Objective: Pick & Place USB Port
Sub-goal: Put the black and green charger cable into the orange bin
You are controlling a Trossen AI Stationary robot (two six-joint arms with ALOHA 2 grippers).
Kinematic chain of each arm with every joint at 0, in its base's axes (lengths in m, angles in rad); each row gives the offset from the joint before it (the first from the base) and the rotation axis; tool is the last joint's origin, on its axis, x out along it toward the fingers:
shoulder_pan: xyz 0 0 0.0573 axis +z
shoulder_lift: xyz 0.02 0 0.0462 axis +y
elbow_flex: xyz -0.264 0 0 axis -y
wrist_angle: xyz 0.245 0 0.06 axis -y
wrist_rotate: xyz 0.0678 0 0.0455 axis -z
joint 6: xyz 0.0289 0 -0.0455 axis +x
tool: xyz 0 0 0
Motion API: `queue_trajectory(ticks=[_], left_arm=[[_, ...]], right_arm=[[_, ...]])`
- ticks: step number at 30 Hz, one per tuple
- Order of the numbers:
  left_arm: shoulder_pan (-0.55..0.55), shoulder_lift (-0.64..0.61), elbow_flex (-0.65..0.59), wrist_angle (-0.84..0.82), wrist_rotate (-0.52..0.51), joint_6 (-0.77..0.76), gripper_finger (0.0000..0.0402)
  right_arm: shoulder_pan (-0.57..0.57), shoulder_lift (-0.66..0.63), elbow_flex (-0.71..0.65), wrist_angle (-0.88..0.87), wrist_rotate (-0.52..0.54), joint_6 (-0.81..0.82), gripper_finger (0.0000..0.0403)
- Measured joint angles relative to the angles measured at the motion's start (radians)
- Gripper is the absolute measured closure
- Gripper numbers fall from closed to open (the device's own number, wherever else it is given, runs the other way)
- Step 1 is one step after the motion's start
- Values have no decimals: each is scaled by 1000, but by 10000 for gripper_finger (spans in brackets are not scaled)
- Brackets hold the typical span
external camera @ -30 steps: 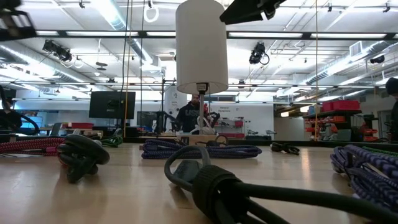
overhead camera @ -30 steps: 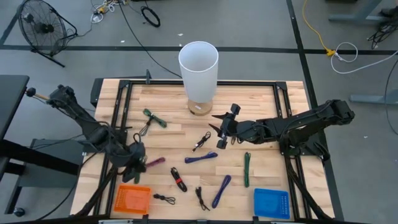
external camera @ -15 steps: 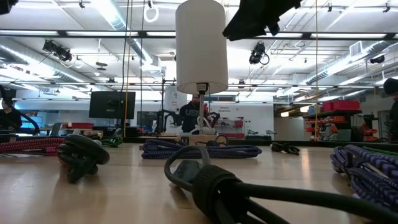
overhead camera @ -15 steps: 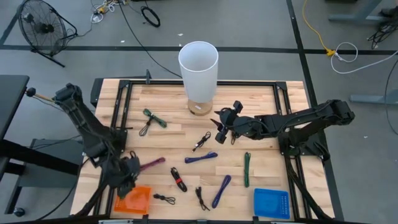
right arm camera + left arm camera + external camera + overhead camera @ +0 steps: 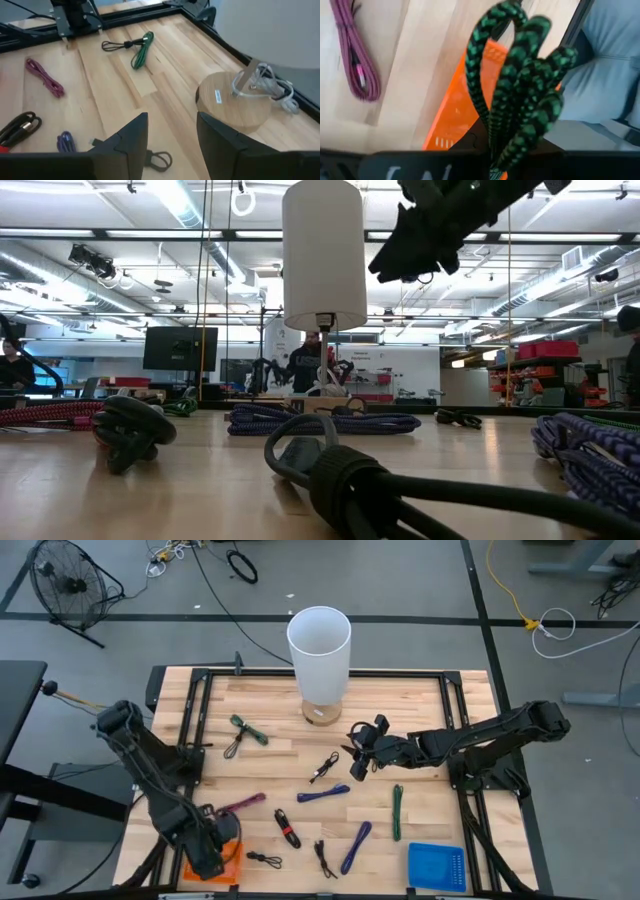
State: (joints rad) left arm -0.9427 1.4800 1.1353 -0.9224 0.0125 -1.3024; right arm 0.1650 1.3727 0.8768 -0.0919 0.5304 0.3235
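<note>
My left gripper (image 5: 206, 858) is at the table's near left corner, above the orange tray (image 5: 233, 856), and it is shut on a coiled green-and-black braided cable (image 5: 520, 90). The tray (image 5: 462, 117) shows behind that cable in the left wrist view. My right gripper (image 5: 356, 756) hovers open above the middle of the table, in front of the lamp's wooden base (image 5: 240, 105). Its two fingers (image 5: 131, 137) hold nothing. A small black cable (image 5: 323, 768) lies on the wood just left of it. In the low view this gripper (image 5: 440, 230) shows high above the table. My left gripper holds the green-and-black cable at one end of the coil (image 5: 496, 150), with several strands together between its fingers. The fingertips are hidden at the frame's edge. The gripper points steeply down. The coil sticks out past the fingers, clear of the tray and table.
A tall white lamp (image 5: 319, 640) stands at the far middle. Loose cables lie about: green (image 5: 245, 732), pink (image 5: 243, 804), purple (image 5: 322, 793), black-and-red (image 5: 287, 828), another green one (image 5: 397, 810). A blue tray (image 5: 436, 866) sits at the near right.
My left gripper has carried the green-and-black cable toward the table's near edge and tipped further down, ending over the orange tray. My right gripper has sunk a little toward the table and tipped further down, staying open.
</note>
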Motion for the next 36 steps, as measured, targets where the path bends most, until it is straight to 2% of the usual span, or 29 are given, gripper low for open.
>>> queue_trajectory(ticks=[7, 23, 36], left_arm=[[4, 110, 16, -33, 87, 27, 379], [10, 124, 16, -17, 73, -74, 378], [2, 124, 16, 62, 48, -90, 330]], right_arm=[[0, 0, -3, 11, -42, 11, 234], [0, 0, -4, 32, -57, -18, 234], [0, 0, -4, 28, -77, -17, 234]])
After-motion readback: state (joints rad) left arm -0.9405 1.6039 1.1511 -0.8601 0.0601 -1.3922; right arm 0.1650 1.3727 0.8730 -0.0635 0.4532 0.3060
